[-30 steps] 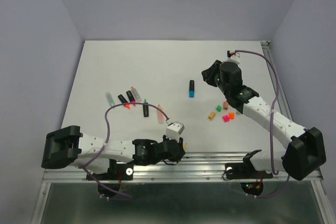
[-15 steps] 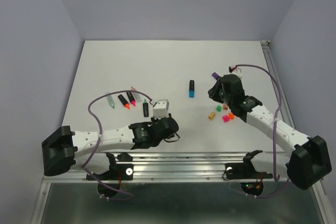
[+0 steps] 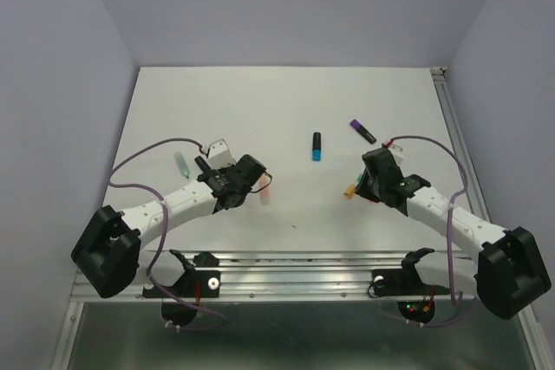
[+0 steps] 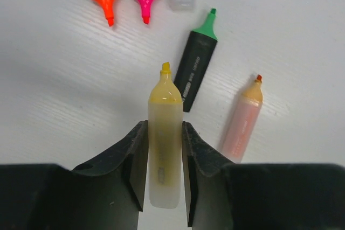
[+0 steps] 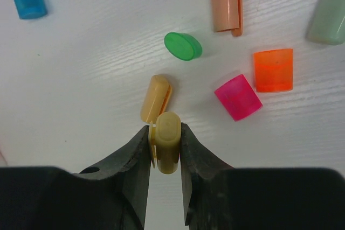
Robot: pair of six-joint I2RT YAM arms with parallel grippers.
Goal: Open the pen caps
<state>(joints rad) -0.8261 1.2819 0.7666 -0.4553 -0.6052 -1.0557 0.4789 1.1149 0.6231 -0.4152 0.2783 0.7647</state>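
The left gripper [image 4: 164,144] was clamped on a pale yellow marker [image 4: 164,98], whose bare tip pointed to 12 o'clock out of the jaws. The right gripper [image 5: 165,136] pinched a small yellow cap [image 5: 168,152] between its fingers.

On the white table [image 3: 286,101], a black marker with a green tip [image 4: 195,65] lay at 1 o'clock of the left gripper and a pink marker [image 4: 242,119] at 2 o'clock, both uncapped. A blue-capped marker [image 3: 317,146] and a purple-and-black marker [image 3: 362,131] lay apart near mid-table.

Loose caps lay beyond the right gripper:
- a tan cap [image 5: 155,98] at 12 o'clock, just beside the held one
- a green cap [image 5: 183,46] farther out at 12
- a peach cap [image 5: 226,1] at 1
- a pink cap [image 5: 237,97] and an orange cap [image 5: 273,70] at 2
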